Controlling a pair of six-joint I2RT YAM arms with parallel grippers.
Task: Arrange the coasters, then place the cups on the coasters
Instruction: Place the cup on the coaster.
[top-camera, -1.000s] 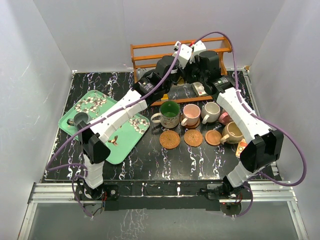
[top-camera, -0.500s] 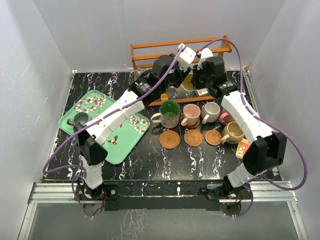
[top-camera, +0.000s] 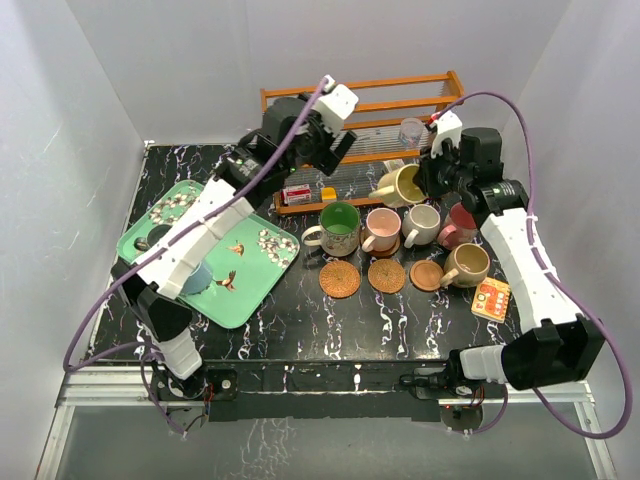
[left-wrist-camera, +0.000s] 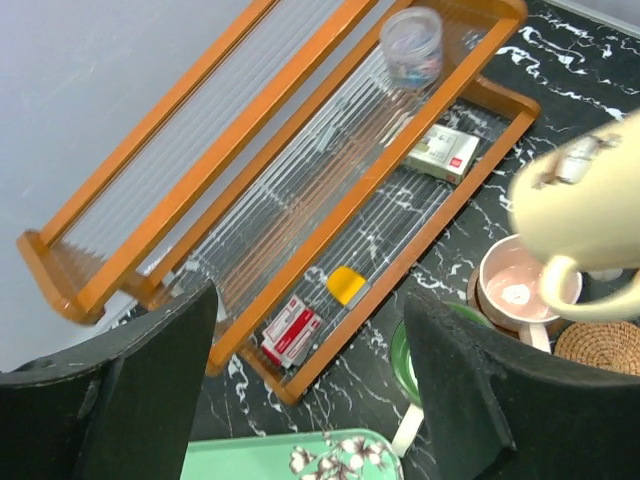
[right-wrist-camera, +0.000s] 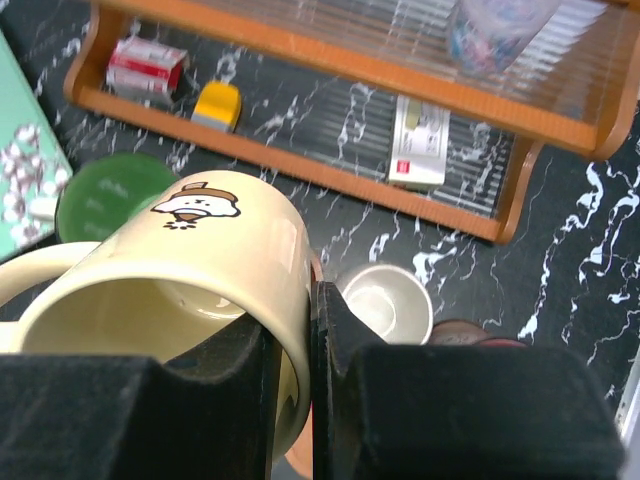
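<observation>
Up front — three bare coasters (top-camera: 386, 275)

worktop (top-camera: 300, 320) black marble w/ white veins. green mug (top-camera: 340, 222) dark green. right of it: pink mug (top-camera: 382, 228), cream mug (top-camera: 422, 222), maroon mug (top-camera: 462, 222), tan mug (top-camera: 468, 263). behind-right: pale-yellow mug (top-camera: 400, 185) w/ brown-white cartoon print. behind: rack (top-camera: 400, 82) orange-brown wood. in front: woven coasters (top-camera: 340, 278) orange-brown. left: tray (top-camera: 130, 240) mint w/ white blossoms.

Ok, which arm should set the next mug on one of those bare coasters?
Right. The right gripper grips the yellow mug by its rim, lifted behind the bare coasters; the left gripper is open and empty at the shelf.
</observation>
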